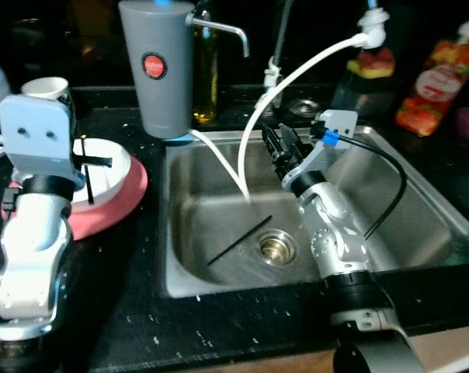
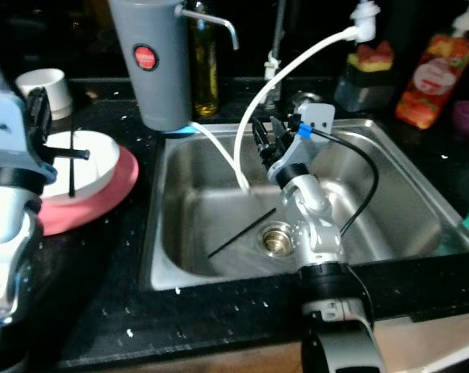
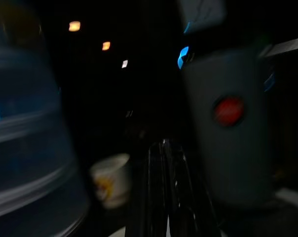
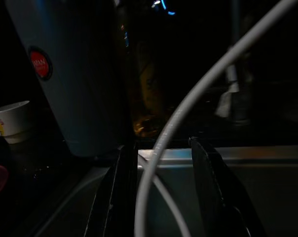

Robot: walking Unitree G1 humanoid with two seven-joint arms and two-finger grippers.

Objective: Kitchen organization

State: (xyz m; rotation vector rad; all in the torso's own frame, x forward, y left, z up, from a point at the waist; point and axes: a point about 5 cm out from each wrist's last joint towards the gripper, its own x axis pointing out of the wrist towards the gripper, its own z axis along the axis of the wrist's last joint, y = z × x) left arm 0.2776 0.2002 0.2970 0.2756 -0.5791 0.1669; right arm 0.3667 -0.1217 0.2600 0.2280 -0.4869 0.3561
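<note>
**While the hose sits beyond the fingertips, watch for a snag**

Because the white hose (image 4: 188, 113) runs just beyond the fingertips of your right end effector (image 1: 285, 148), any push forward or sideways could, I judge, hook it and drag the tap fitting or whip the hose against the grey dispenser (image 1: 157, 70) at the sink's (image 1: 421, 225) back corner. Its two black fingers stand parted, holding nothing, and the arm reaches over the basin with the wrist tipped up toward the back rim. A black chopstick (image 1: 238, 239) lies loose on the sink floor, one end close to the drain (image 1: 276, 247); a careless sweep could nudge it over the opening.

Your left end effector (image 3: 164, 192) is raised over the white plate (image 1: 114, 167), which rests on the pink plate (image 1: 130, 198) on the bench. Its fingers look pressed together, though blur leaves this uncertain. A second black stick (image 2: 70, 167) rests on that plate; a low pass could knock it off.
</note>
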